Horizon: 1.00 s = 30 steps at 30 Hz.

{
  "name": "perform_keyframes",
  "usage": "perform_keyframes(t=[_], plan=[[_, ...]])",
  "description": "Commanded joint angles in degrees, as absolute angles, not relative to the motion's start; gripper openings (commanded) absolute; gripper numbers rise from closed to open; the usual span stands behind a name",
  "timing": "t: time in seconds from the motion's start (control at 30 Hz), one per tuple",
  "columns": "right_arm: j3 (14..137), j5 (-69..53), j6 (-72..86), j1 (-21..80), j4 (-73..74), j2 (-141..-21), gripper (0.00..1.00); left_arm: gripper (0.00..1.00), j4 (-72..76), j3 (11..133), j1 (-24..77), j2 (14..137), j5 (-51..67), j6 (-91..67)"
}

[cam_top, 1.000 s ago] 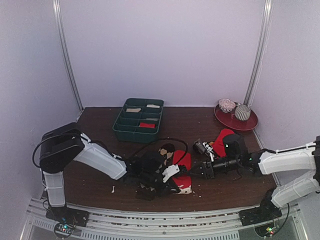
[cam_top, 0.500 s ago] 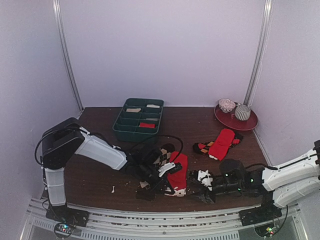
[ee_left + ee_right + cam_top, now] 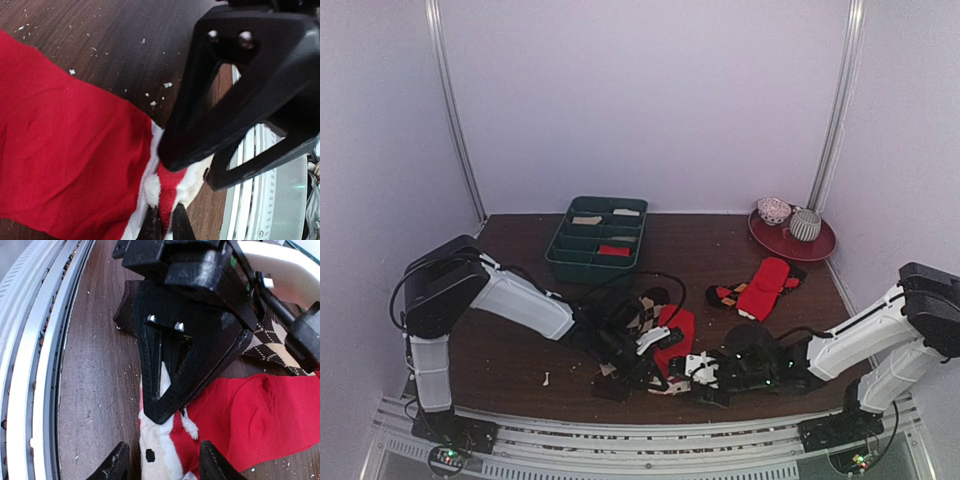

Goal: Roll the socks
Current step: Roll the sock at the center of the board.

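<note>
The bright red sock (image 3: 677,330) lies flat at the table's middle front, and its white striped cuff (image 3: 678,382) points at the near edge. My left gripper (image 3: 665,368) is shut on that cuff (image 3: 172,192), pinching a red and white fold between its fingertips (image 3: 150,227). My right gripper (image 3: 704,376) is low beside it and open. Its fingers (image 3: 116,466) straddle the cuff end (image 3: 160,452) without closing on it. The brown argyle sock (image 3: 645,305) lies just behind the red one, partly under my left arm (image 3: 272,347).
A green divided tray (image 3: 560,262) stands at the back centre. A red plate (image 3: 820,250) with two patterned objects sits at the back right. A plain red sock with a dark one (image 3: 760,288) lies right of centre. The metal rail (image 3: 30,365) runs along the near edge.
My right arm swung down from the table's right middle to the near edge, then left up to the cuff, and its jaws opened wider. My left gripper kept hold of the cuff.
</note>
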<state>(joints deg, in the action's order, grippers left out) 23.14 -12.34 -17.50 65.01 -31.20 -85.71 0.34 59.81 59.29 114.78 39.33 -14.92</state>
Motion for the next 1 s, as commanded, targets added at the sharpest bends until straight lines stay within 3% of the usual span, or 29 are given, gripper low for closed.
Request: perform_keyframes(t=[0.0, 0.13, 0.3, 0.33, 0.37, 0.53, 0.63, 0.87, 0.97], plan=[[24.1, -11.2, -17.0, 65.3, -33.3, -89.4, 0.45, 0.00, -8.4, 58.2, 59.4, 117.9, 37.3, -14.0], [23.0, -11.1, -15.1, 65.3, -35.8, -91.8, 0.37, 0.00, -8.2, 58.3, 59.4, 117.9, 38.0, -13.8], [23.6, -11.0, -8.6, 64.8, -35.8, -93.9, 0.12, 0.00, -8.2, 59.1, 59.4, 117.8, 36.4, -13.7], [23.6, -11.7, -5.8, 64.2, -35.7, -94.0, 0.09, 0.01, -8.2, 59.3, 59.4, 117.3, 35.3, -13.6], [23.4, -13.2, -2.8, 63.6, -35.6, -93.8, 0.07, 0.10, -8.0, 59.3, 59.5, 116.6, 33.9, -13.4], [20.3, -20.7, 11.8, 61.7, -35.9, -92.7, 0.05, 0.47, -4.9, 59.3, 59.2, 108.4, 22.2, -11.0], [17.9, -27.2, 20.5, 59.8, -38.8, -94.4, 0.04, 0.59, -0.7, 58.0, 59.2, 101.8, 15.4, -8.8], [14.8, -38.7, 37.7, 55.0, -45.7, -102.5, 0.04, 0.61, 30.0, 39.4, 60.9, 90.6, 17.5, 1.2], [13.4, -42.1, 44.3, 53.4, -52.2, -105.4, 0.04, 0.60, 30.3, 38.9, 61.1, 93.7, 20.3, 2.5]])
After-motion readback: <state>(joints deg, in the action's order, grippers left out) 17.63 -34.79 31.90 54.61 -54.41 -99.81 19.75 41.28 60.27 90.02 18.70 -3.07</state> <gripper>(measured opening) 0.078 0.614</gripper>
